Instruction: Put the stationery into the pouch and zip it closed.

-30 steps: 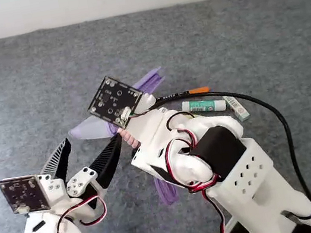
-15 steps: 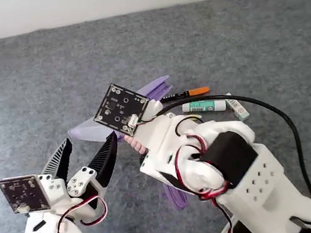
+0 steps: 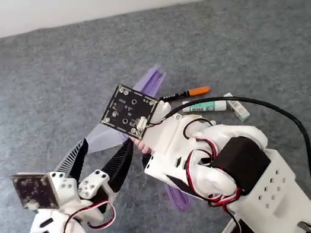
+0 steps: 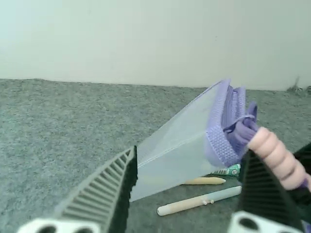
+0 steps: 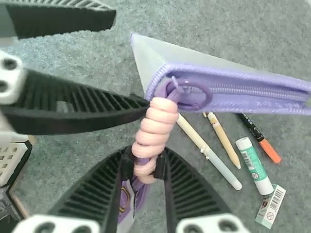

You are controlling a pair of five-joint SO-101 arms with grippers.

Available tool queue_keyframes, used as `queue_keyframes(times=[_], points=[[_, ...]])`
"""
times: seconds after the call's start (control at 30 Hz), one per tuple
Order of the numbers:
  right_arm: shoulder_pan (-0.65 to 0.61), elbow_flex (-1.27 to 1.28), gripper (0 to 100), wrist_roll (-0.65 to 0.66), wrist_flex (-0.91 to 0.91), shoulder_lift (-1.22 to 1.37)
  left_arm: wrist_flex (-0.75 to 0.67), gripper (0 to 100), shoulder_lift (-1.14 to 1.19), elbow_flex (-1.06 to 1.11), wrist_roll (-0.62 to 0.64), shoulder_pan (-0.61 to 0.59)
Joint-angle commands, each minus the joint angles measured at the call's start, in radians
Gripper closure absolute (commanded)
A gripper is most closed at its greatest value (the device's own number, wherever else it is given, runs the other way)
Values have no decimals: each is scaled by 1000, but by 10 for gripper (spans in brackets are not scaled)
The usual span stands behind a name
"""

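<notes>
"Between the two arms, what has shifted in the last second?"

"The left claw (image 3: 105, 144) has slid in toward the pouch (image 3: 152, 81), and the right arm has drawn back toward its base, bringing the pouch's near end with it. The pouch now points straight into the left claw's gap."

"What are the claws doing?"

"The right claw (image 5: 145, 155) is pinched tight on the pink coiled cord (image 5: 150, 126) tied to the zip pull (image 5: 194, 94). The left claw is spread wide and holds nothing. Its two fingers stand on either side of the pouch's near corner without touching it."

"And for the task?"

"I'd say the left claw is lining up to clamp that corner so the right can drag the zip along. Nothing is packed yet. The pens (image 5: 209, 153), the orange-capped pen (image 3: 190, 93), the glue stick (image 3: 204, 107) and the small eraser (image 3: 237, 108) all lie on the grey mat (image 3: 29, 84), just beside and partly under the pouch."

"How does the pouch look?"

"It's long and flat, with pale see-through sides and a purple woven band carrying the zip. The near end hangs from the cord above the pens, so it sits tilted. I can't tell whether the far end touches the mat. The zip looks closed along the stretch I can see. It's limp, so it will probably sag unless something holds it."
</notes>
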Motion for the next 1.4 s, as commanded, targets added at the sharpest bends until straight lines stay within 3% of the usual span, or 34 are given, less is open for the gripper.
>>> queue_keyframes(times=[0.0,0.2,0.47,0.67,1.03,1.37], points=[[-45,-5,991,8,56,-25,-28,684,0,22,11,12],[-59,-6,991,8,104,-47,-28,684,0,39,11,6],[-59,78,991,11,145,-127,-23,684,0,39,6,-161],[-44,196,991,11,143,-189,-20,684,0,41,5,-167],[1,238,991,11,28,-203,250,682,-2,-113,-107,-172],[120,212,991,12,-53,-211,232,683,-2,-71,-117,-204]])
